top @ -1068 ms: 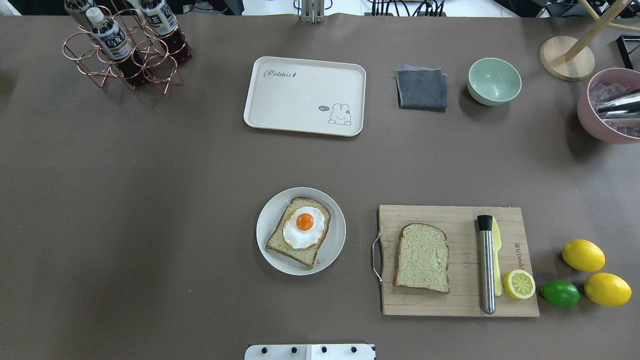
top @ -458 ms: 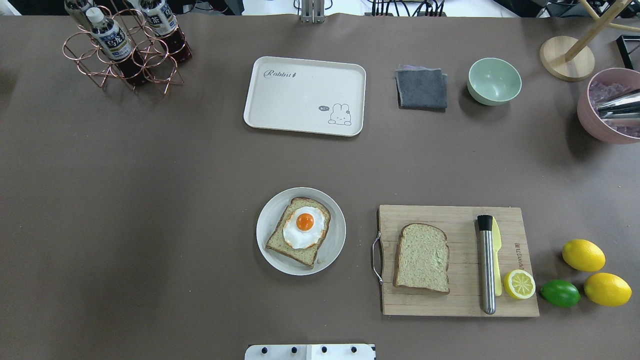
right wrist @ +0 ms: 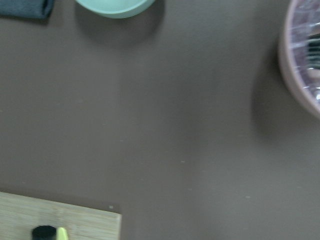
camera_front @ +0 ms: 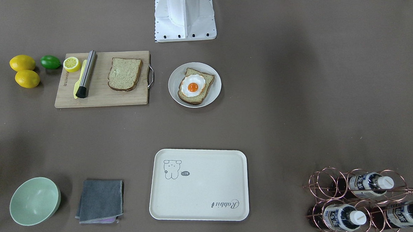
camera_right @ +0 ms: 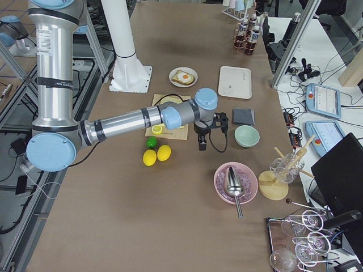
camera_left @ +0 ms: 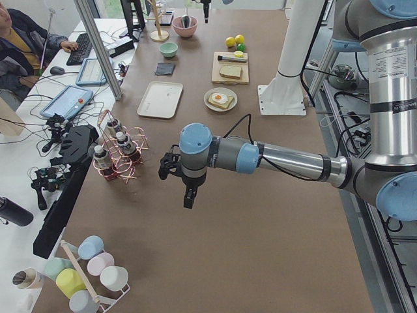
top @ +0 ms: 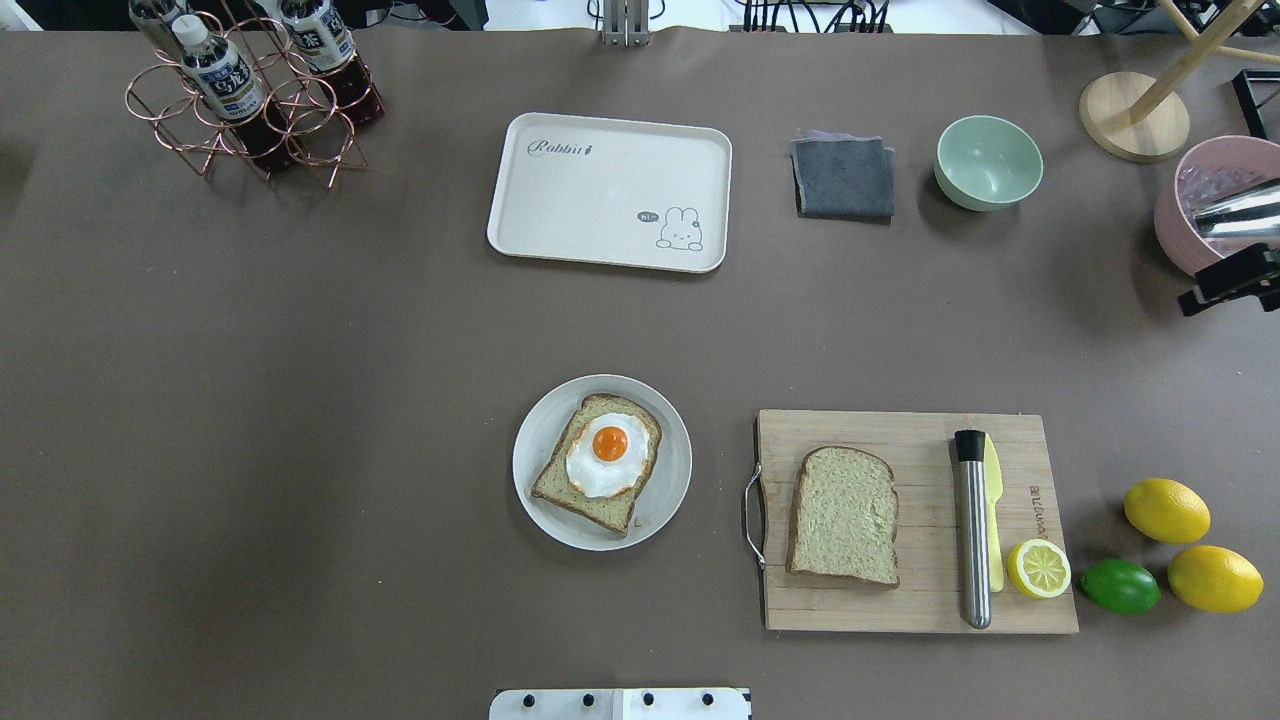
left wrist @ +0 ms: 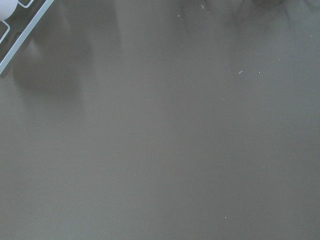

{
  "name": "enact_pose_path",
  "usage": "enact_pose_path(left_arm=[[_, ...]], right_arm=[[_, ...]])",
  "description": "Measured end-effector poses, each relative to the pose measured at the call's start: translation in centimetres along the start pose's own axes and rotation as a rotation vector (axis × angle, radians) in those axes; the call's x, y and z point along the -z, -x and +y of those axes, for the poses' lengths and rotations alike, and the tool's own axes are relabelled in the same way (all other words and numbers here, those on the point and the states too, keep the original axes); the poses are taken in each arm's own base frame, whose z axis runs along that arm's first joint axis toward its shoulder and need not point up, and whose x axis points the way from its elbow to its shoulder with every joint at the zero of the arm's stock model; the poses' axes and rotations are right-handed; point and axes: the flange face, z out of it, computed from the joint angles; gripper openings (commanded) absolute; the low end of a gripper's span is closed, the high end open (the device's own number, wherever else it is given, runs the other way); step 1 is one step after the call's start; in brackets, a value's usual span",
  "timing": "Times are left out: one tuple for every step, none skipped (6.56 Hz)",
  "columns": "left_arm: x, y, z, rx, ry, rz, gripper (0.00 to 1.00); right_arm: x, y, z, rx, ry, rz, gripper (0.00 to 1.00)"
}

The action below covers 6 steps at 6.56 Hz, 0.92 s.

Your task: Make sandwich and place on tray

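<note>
One bread slice with a fried egg on it lies on a round white plate. The second slice lies on the wooden cutting board. The cream tray stands bare at the far centre; it also shows in the front view. Part of my right gripper shows at the right edge beside the pink bowl, and I cannot tell if it is open. My left gripper shows only in the exterior left view, far from the food, so I cannot tell its state.
A steel muddler, a yellow knife and a lemon half lie on the board. Lemons and a lime are to its right. A grey cloth, green bowl, pink bowl and bottle rack line the far side.
My right gripper has come into the overhead view at the right edge, next to the pink bowl. The food, plate, board and tray have not moved.
</note>
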Motion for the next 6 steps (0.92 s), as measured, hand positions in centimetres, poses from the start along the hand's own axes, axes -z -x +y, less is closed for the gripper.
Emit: enact_pose_path(left_arm=[[0.0, 0.1, -0.1, 0.008, -0.002, -0.001, 0.97], [0.3, 0.1, -0.2, 0.023, -0.009, -0.001, 0.97], [0.5, -0.1, -0.3, 0.037, -0.014, 0.005, 0.97], [0.6, -0.2, -0.5, 0.043, -0.016, 0.018, 0.97], [0.6, -0.3, -0.6, 0.046, -0.016, 0.030, 0.97], [0.7, -0.5, -0.6, 0.049, -0.016, 0.040, 0.97]], right_arm=[[-2.1, 5.0, 1.0, -0.027, -0.020, -0.042, 1.00], [-4.5, 9.1, 2.5, -0.032, -0.037, -0.080, 1.00], [-6.4, 12.5, 3.9, -0.031, -0.038, -0.116, 0.98], [-8.0, 15.9, 5.1, -0.048, -0.022, -0.145, 0.98], [-9.6, 18.5, 6.4, -0.065, -0.010, -0.151, 0.90], [-11.5, 20.7, 8.2, -0.103, -0.010, -0.146, 0.89]])
